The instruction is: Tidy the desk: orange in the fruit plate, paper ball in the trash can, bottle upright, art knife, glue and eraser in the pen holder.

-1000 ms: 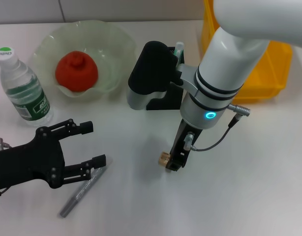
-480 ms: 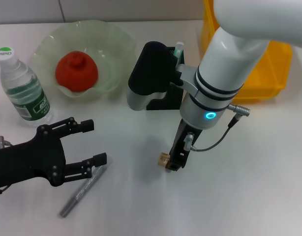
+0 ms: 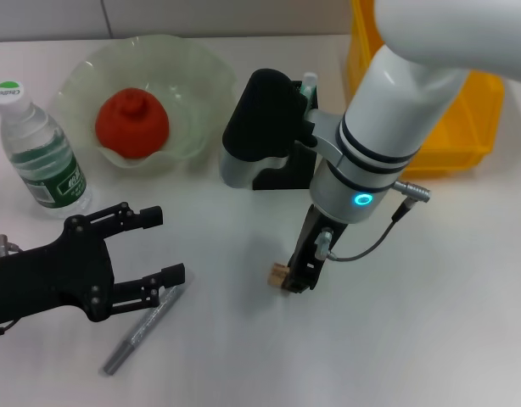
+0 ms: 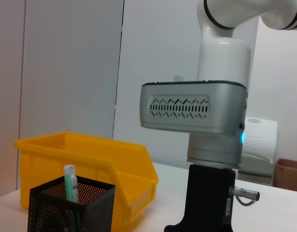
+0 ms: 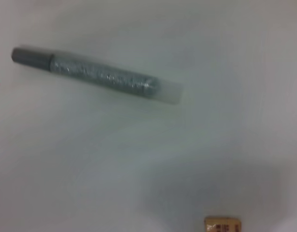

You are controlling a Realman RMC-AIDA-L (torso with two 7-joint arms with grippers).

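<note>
Watching the right gripper [image 3: 296, 280] low over the desk [image 3: 430, 322], I worry most about the eraser [image 3: 279, 273]: it sits touching or just beside the black fingertip, and a slightly off-centre descent could nudge it away instead of straddling it. These fingers have closed on it. Taking the eraser as my landmark, the pen holder [image 3: 282, 174] lies beyond it toward the far edge, with the glue [image 3: 309, 83] already standing inside. The yellow trash can [image 3: 464, 127] is past the holder to the right. The art knife [image 3: 142, 331] lies well to the eraser's left, just beside the left gripper [image 3: 159, 246], whose fingers are spread wide and hold nothing. A careless sweep there could roll the knife. The orange [image 3: 131, 123] rests in the fruit plate [image 3: 193, 76], and the bottle [image 3: 40, 153] stands upright at the far left.
</note>
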